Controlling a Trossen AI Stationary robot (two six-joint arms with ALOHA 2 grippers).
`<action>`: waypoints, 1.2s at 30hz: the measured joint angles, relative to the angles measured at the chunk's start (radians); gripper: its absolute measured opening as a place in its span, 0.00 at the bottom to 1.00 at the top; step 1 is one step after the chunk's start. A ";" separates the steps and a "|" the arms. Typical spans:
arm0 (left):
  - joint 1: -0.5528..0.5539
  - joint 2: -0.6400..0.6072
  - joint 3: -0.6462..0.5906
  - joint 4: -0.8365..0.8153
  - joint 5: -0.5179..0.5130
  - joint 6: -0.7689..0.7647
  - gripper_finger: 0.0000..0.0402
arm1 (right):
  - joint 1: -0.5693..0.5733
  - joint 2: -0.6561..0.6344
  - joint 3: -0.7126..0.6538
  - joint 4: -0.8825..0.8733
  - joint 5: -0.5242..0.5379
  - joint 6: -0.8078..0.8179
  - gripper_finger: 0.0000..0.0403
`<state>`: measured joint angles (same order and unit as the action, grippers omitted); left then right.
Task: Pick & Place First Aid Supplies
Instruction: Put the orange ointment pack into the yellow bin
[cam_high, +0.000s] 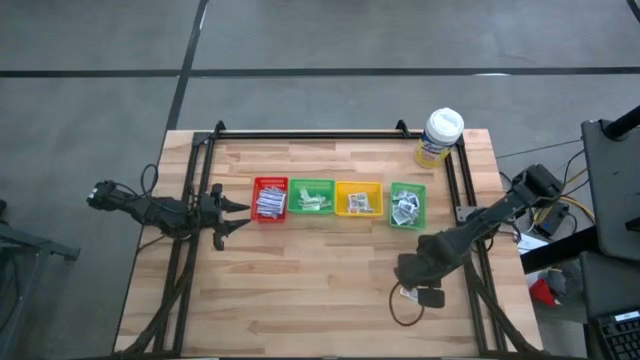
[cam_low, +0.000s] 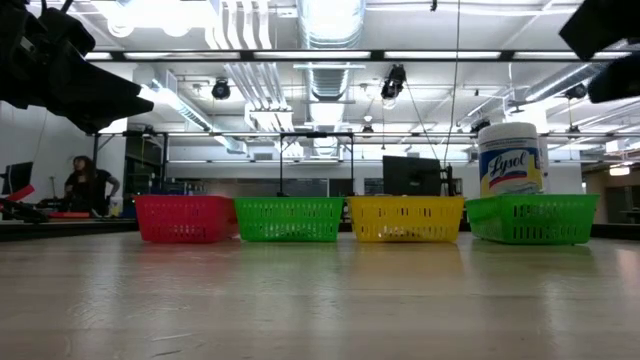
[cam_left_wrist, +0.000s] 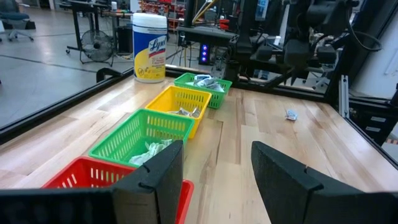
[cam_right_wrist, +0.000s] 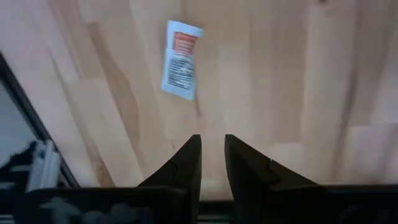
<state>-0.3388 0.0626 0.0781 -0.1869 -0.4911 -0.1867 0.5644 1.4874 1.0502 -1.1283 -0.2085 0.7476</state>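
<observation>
While the wooden table (cam_high: 330, 270) sits on a grey floor, the low view shows a big room with pipes, lights and a person at a desk far back. Four trays stand in a row: one red tray (cam_high: 270, 199), two green trays (cam_high: 312, 197) and one yellow tray (cam_high: 358, 198), all holding small packets. One white tub (cam_high: 440, 136) stands near the far corner. One packet (cam_right_wrist: 180, 60) lies alone on the wood near the right gripper (cam_right_wrist: 211, 155), whose fingers are a little apart, holding nothing. The left gripper (cam_high: 240, 215) waits by the red tray, fingers spread.
</observation>
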 joint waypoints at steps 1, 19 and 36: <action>0.000 0.000 0.000 0.000 0.000 0.000 0.47 | 0.009 -0.018 -0.024 0.033 0.000 0.026 0.17; 0.000 0.000 0.000 0.000 0.000 0.000 0.47 | 0.040 -0.167 -0.293 0.410 0.082 0.294 0.29; 0.000 0.000 0.000 0.000 0.000 0.000 0.47 | 0.040 0.013 -0.291 0.511 0.081 0.233 0.30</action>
<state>-0.3386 0.0626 0.0782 -0.1869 -0.4908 -0.1867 0.6044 1.5004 0.7592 -0.6175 -0.1274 0.9809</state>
